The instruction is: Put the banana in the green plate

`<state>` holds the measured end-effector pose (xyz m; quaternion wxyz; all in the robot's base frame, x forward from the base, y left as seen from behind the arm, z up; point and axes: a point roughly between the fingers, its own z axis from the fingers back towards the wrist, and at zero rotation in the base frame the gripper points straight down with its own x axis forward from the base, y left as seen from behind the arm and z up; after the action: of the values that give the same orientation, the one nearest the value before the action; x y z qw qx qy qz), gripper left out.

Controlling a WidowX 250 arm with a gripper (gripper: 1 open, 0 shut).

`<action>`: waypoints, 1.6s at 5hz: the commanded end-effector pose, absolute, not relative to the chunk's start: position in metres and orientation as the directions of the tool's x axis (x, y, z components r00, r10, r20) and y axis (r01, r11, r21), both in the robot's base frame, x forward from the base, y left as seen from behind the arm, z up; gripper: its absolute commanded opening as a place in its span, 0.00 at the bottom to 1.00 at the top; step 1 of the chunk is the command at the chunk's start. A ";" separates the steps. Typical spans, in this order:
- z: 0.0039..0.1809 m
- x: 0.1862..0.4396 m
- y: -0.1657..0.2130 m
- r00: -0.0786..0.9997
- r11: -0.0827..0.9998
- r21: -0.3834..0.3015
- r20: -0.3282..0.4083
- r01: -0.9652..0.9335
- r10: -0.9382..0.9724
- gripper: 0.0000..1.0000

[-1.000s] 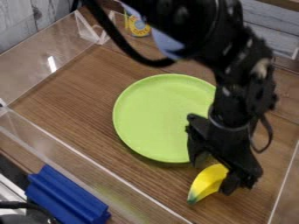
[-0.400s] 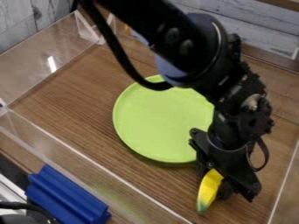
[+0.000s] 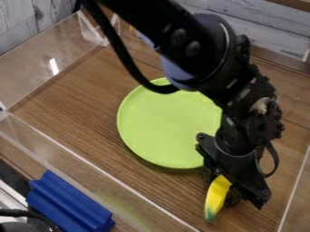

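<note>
The yellow banana lies on the wooden table at the lower right, just off the rim of the green plate. My gripper points straight down over the banana's upper end, and its black fingers are shut on the banana. The banana's lower end with its dark tip sticks out below the fingers toward the front. The plate lies flat with nothing on it; my black arm hides part of its right edge.
Clear acrylic walls ring the wooden table. A blue block sits at the front left corner. A yellow and blue thing lies at the back, partly behind my arm.
My gripper has come down onto the banana and shut on it. The arm's upper part swung left and lower. In the last half second nothing moved.
</note>
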<state>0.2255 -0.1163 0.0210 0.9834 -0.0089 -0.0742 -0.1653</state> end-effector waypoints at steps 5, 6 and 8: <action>0.034 0.231 -0.115 0.936 0.953 0.004 0.183 0.304 -0.299 0.00; 0.035 0.232 -0.114 0.938 0.954 0.003 0.185 0.298 -0.294 0.00; 0.042 0.232 -0.112 0.943 0.957 0.006 0.166 0.291 -0.288 0.00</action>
<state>0.2211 -0.1089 0.0277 0.9872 -0.0010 -0.0534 -0.1505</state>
